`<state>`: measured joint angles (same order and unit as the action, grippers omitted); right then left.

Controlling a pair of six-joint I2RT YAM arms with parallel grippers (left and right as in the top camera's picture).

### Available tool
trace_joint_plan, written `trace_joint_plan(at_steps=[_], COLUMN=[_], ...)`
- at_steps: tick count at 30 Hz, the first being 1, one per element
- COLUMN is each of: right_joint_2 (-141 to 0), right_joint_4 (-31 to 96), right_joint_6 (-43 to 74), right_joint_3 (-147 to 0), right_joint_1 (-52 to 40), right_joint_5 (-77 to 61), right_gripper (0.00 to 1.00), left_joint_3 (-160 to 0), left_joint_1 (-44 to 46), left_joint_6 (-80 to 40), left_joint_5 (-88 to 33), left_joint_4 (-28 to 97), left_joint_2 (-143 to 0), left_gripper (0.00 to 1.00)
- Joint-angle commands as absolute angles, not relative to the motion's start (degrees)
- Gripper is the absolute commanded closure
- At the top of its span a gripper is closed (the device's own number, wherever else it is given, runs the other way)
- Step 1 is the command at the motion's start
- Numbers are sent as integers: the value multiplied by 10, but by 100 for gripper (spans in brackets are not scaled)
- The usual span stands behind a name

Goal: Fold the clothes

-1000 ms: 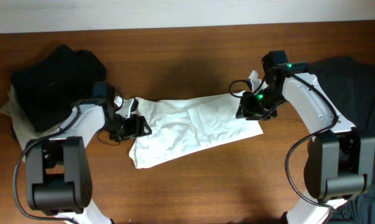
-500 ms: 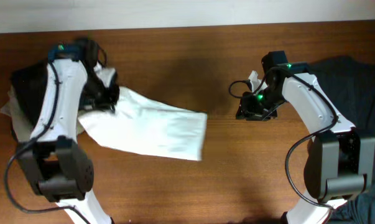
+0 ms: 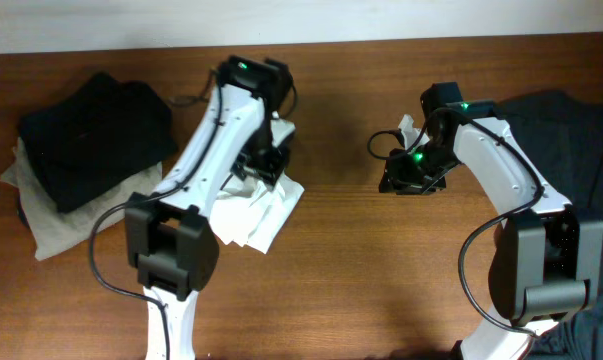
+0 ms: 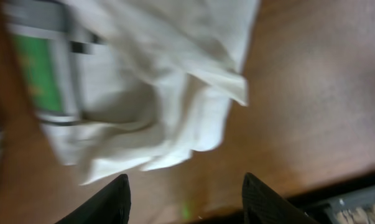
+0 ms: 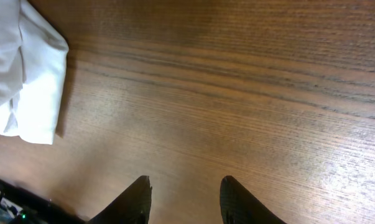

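Note:
The white shirt lies bunched in a crumpled heap on the wooden table, left of centre. My left gripper hovers just over its far edge. In the blurred left wrist view the shirt with its green neck label lies beyond the left gripper, which is open with nothing between its fingers. My right gripper stands open over bare wood to the right of the shirt. The right wrist view shows the right gripper empty and a shirt corner at the upper left.
A black garment lies on a beige one at the table's left end. A dark slate-blue garment lies at the right end, behind the right arm.
The left arm has moved slightly right, to just left of centre, bunching the shirt there. Its jaws went from shut on the cloth to open. The right arm has stayed put.

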<state>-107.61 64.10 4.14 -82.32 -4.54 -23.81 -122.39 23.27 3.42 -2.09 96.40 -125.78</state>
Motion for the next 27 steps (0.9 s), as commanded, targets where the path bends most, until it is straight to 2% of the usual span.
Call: trace_joint_plan(at_steps=[1,2,3,7,9,10,13,16,19,20,21,23,25,27], right_joint_2=[-1065,-1065,-1065,-1065,-1065,-1065,-1065,-1065,-1065,-1065,-1065,-1065,-1065,-1065], right_joint_4=[643,643,643,643,642,643,641,634,624,625,626,624,621,622], right_joint_6=[32,32,32,32,32,32,32,32,34,34,34,34,34,34], right_joint_3=[-825,-825,-825,-825,-825,-825,-825,-825,-825,-825,-825,-825,-825,-825], right_joint_1=[-49,-49,-49,-49,-49,-49,-49,-49,-49,-49,-49,-49,-49,-49], right_joint_5=[-239,-239,-239,-239,-239,-239,-239,-239,-239,-239,-239,-239,-239,-239], right_gripper=[60,59,59,59,59,59,59,59,59,59,59,59,59,59], left_joint_3=[-1250,-1231,-1197,-1001,-967,-967,-968,-984,-962,-943,-911,-845,-816,-826], left_joint_1=[176,143,111,47,84,114,167,118,75,73,74,90,148,208], left_joint_6=[30,30,30,49,112,139,153,112,88,56,45,62,120,138], left_joint_5=[63,63,45,-102,-273,-310,-274,-198,-155,-87,-83,-256,-435,-450], left_joint_4=[966,960,941,813,828,845,867,840,693,676,678,689,692,710], left_joint_2=[-1242,-1247,-1252,-1252,-1250,-1239,-1186,-1132,-1133,-1141,-1155,-1168,-1168,-1159], left_gripper=[71,94,100,100,99,99,100,99,100,100,100,100,100,100])
